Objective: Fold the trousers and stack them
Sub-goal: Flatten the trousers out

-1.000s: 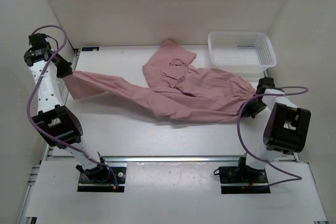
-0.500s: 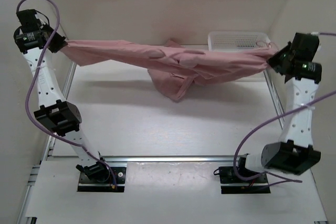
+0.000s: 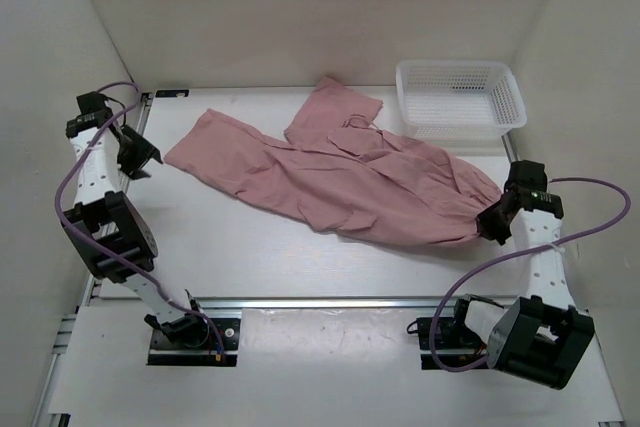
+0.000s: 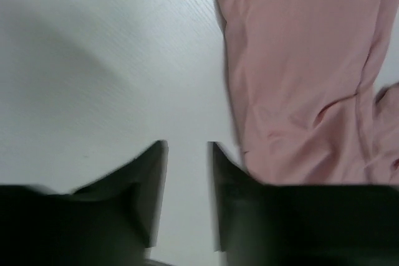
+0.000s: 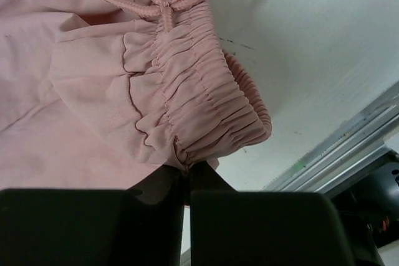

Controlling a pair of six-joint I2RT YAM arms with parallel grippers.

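The dusty-pink trousers lie spread across the table from far left to right, with one leg end bunched at the back centre. My left gripper is open and empty just left of the trousers' left end. My right gripper is shut on the gathered elastic band at the trousers' right end, low over the table. The drawstrings lie loose beyond it.
A white plastic mesh basket stands at the back right, just beyond the trousers. White walls close in the table on the left, back and right. A metal rail runs along the table edge near my right gripper.
Both arms have come down from holding the trousers stretched in the air. The trousers now lie on the table. My left gripper has let go and opened; the right still holds.
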